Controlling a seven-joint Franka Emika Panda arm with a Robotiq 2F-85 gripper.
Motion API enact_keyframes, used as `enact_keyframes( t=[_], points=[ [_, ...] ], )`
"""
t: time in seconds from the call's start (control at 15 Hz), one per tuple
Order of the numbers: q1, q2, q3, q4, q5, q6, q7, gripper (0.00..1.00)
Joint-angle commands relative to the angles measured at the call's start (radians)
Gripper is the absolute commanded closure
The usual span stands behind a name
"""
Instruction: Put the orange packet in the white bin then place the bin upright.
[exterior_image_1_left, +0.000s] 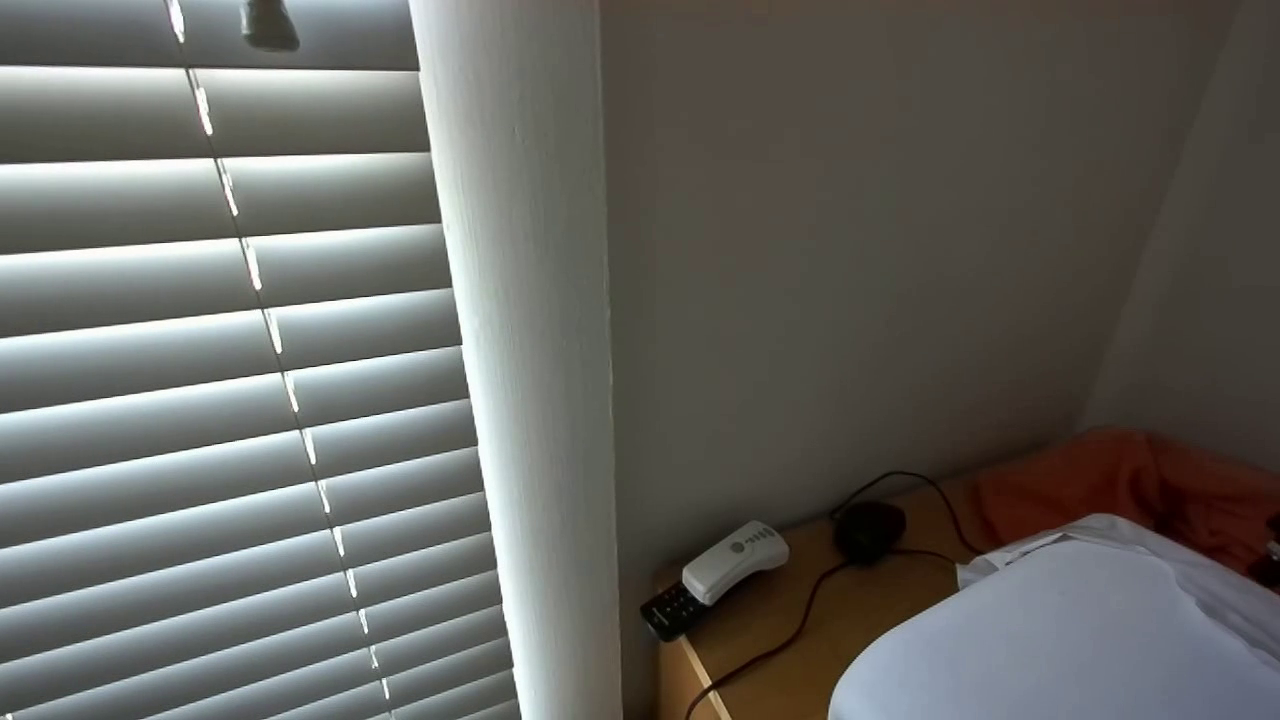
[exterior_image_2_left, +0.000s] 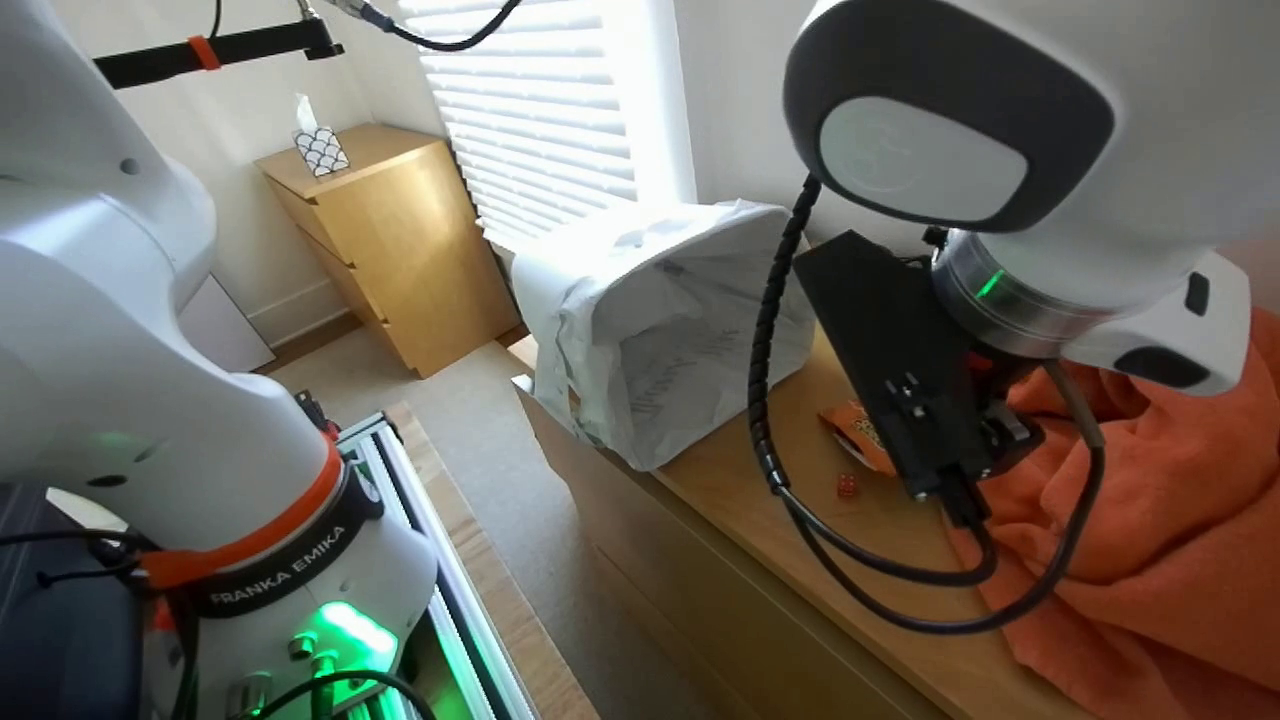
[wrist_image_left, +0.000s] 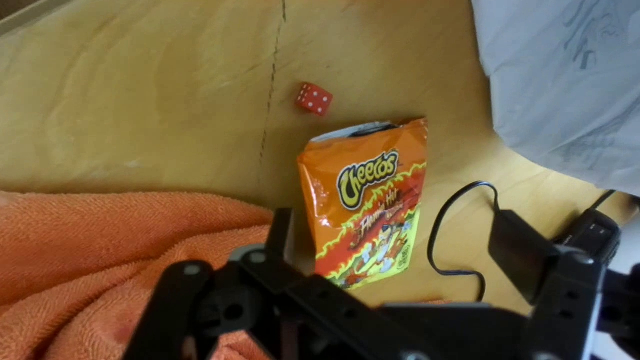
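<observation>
Across the worktop (exterior_image_2_left: 715, 475), leftmost in an exterior view, the white bin (exterior_image_2_left: 690, 350) lies tipped, mouth towards the orange packet (exterior_image_2_left: 858, 438), presumably to admit it sideways. Next, the packet rests unheld; above, the hand (wrist_image_left: 395, 221) is spread wide, grasping nothing, probably to straddle it. Rightmost lies an orange towel (exterior_image_2_left: 1180, 530).

the rounded arm (exterior_image_2_left: 130, 420) is white; base ring (exterior_image_2_left: 265, 542), orange; ribbed cable (exterior_image_2_left: 760, 360) and gripper (wrist_image_left: 395, 232), black.

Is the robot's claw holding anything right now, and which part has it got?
Nothing is held: in the wrist view the claw stands open, and the orange packet lies on the wooden surface, not gripped.
</observation>
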Motion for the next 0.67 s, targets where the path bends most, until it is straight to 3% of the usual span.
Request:
enact_keyframes(
  t=[0.0, 0.27, 0.4, 0.47, 0.6],
  points=[
    [-0.060, 0.101, 0.065, 0.067, 0.072, -0.003, -0.051, 0.00],
    [-0.087, 0.172, 0.112, 0.111, 0.115, 0.008, -0.065, 0.00],
    [-0.095, 0.198, 0.124, 0.128, 0.117, 0.011, -0.063, 0.11],
    [-0.099, 0.209, 0.129, 0.136, 0.115, 0.009, -0.061, 0.29],
    [-0.107, 0.229, 0.138, 0.151, 0.113, 0.008, -0.058, 0.36]
  ],
)
